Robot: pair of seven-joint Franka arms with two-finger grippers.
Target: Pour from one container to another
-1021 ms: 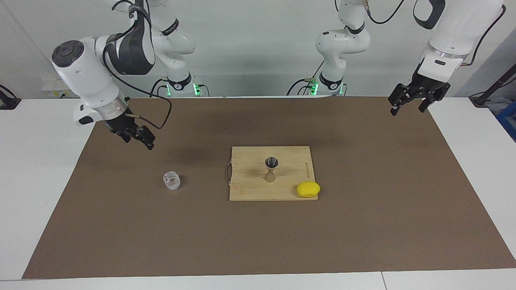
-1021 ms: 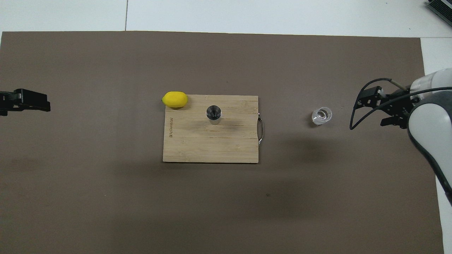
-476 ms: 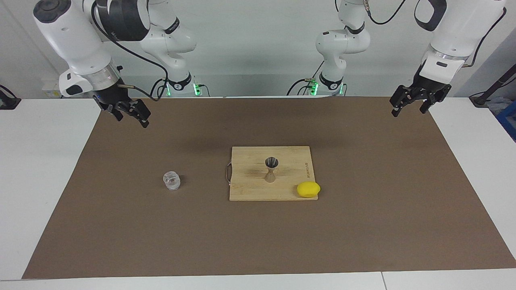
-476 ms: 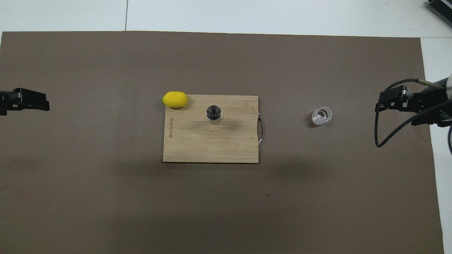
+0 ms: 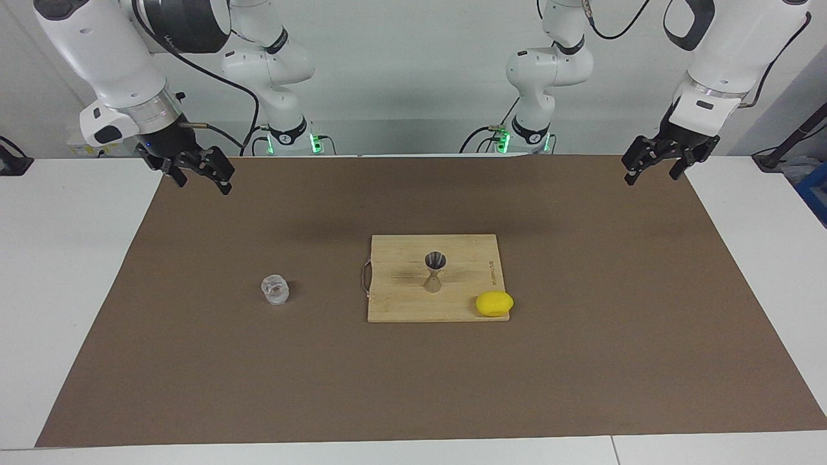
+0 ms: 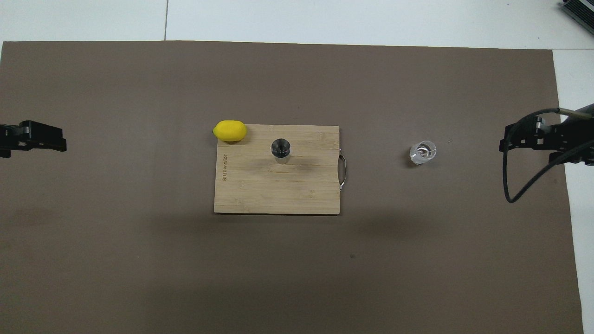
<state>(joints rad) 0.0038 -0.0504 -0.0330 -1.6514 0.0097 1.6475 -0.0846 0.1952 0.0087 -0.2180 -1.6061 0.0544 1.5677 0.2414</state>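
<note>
The clear glass tumbler (image 5: 276,289) stands upright on the brown mat, toward the right arm's end of the table; it also shows in the overhead view (image 6: 422,152). The metal hourglass jigger (image 5: 435,271) stands upright on the wooden cutting board (image 5: 400,307), also in the overhead view (image 6: 280,149). My right gripper (image 5: 203,185) is open and empty, raised over the mat's edge at the right arm's end, well apart from the tumbler. My left gripper (image 5: 650,178) is open and empty, raised over the mat's edge at the left arm's end, and waits.
A yellow lemon (image 5: 494,303) lies at the board's corner farthest from the robots, toward the left arm's end. The board (image 6: 278,195) has a metal handle facing the tumbler. The brown mat (image 5: 581,361) covers most of the white table.
My right gripper has risen and drawn back from near the tumbler toward the mat's edge at the right arm's end. The left gripper has barely moved. Tumbler and jigger stand unchanged.
</note>
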